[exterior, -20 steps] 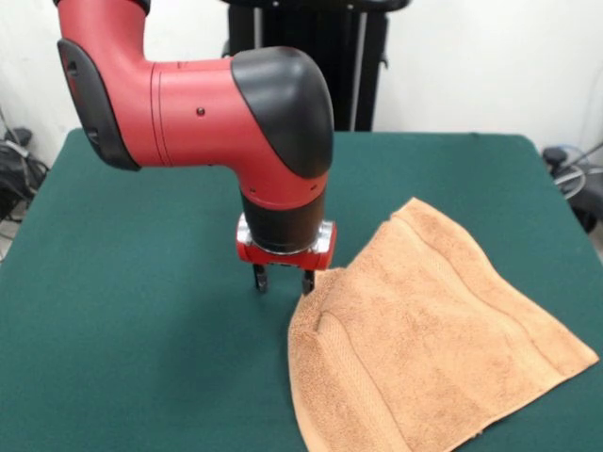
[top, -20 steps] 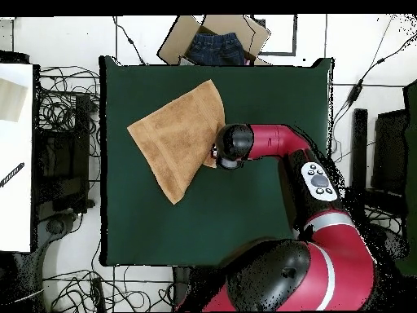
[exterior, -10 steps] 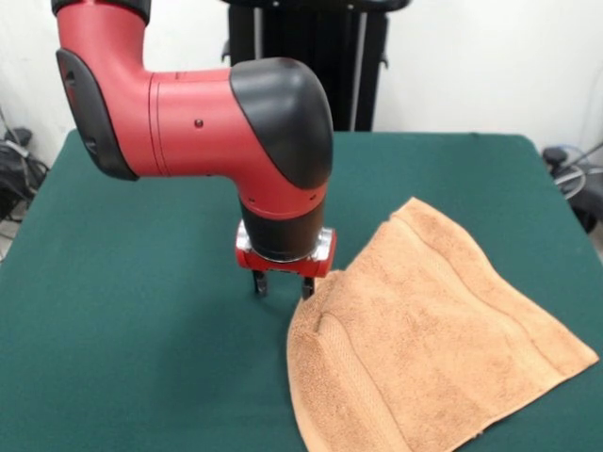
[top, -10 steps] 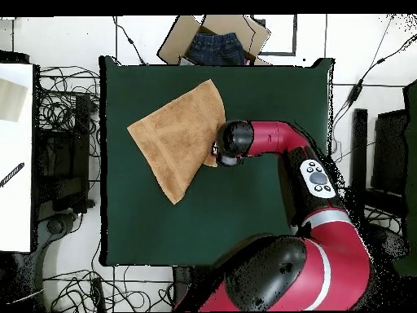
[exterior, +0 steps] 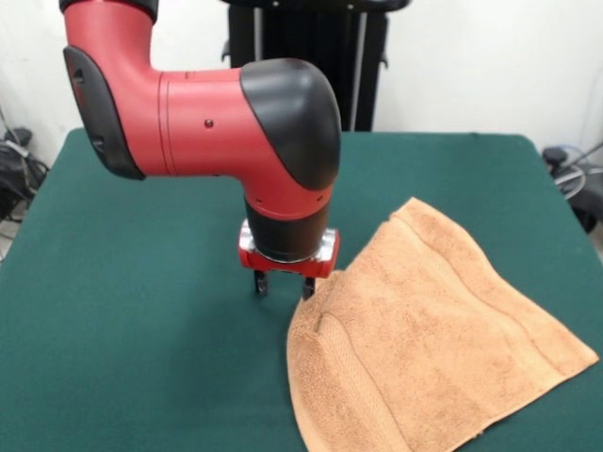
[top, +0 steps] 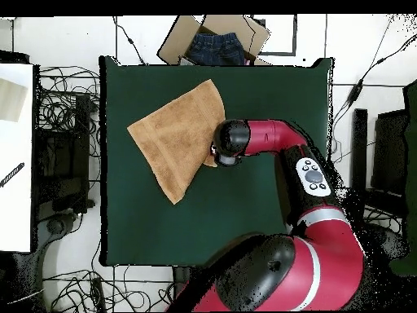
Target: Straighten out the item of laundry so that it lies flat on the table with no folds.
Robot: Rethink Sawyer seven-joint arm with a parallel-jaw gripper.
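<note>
The orange-tan towel (exterior: 433, 325) lies on the green table (exterior: 132, 339) at the front right, turned diagonally. It is folded, with a doubled layer and a small raised pucker near its left corner. My gripper (exterior: 283, 283) points straight down just left of that corner, its tips close to the table. It is open, with bare felt between the fingers. One finger (exterior: 307, 285) stands at the towel's edge. In the overhead view the towel (top: 173, 138) sits in the table's upper left, and the arm's wrist (top: 230, 142) covers the gripper at the towel's right edge.
A cardboard box holding denim (top: 215, 41) sits beyond the table's (top: 244, 204) top edge in the overhead view. Cables lie around the table, with a white surface (top: 16, 155) at the left. A black stand (exterior: 311, 38) rises behind the table.
The gripper has hardly moved beside the towel's corner. The towel has not moved.
</note>
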